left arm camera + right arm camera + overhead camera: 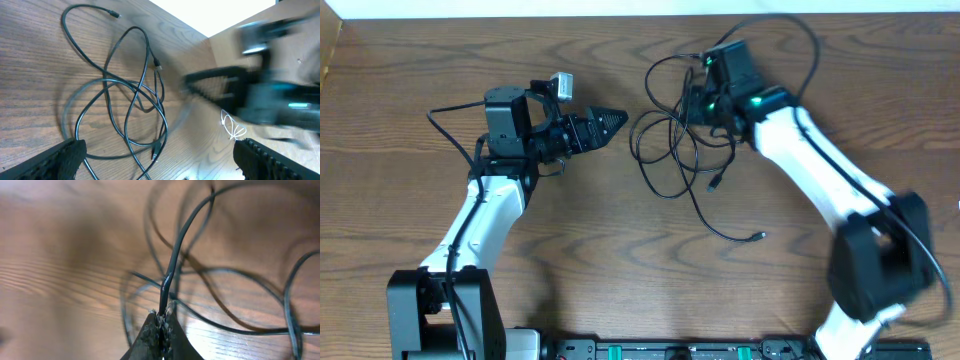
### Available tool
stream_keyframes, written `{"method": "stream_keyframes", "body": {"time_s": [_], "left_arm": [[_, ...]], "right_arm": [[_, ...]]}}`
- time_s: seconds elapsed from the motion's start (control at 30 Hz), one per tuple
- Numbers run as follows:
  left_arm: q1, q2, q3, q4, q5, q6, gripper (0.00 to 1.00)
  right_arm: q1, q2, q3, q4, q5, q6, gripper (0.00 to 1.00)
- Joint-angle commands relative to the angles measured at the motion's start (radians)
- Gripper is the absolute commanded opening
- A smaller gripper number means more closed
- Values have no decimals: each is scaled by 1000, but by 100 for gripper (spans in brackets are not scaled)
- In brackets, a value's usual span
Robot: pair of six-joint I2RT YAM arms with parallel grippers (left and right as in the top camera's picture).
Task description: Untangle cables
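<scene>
While the left jaws stand spread beside the cables, the right jaws pinch one black cable.

The overhead camera looks straight down from afar on the wooden table. The left wrist view slants down at the cables from nearby; the right wrist view presses close on that same tangle.
</scene>
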Motion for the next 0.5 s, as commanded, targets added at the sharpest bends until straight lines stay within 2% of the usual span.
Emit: {"method": "stream_keyframes", "body": {"time_s": [0.0, 0.23, 0.47], "left_arm": [[3, 9, -4, 0, -6, 6, 99], [3, 9, -4, 0, -6, 6, 98], [3, 9, -4, 0, -6, 6, 98]], "right_arm": [[6, -137, 35, 12, 8, -31, 1], [6, -323, 35, 77, 50, -49, 1], [4, -429, 35, 145, 105, -53, 1]]}}
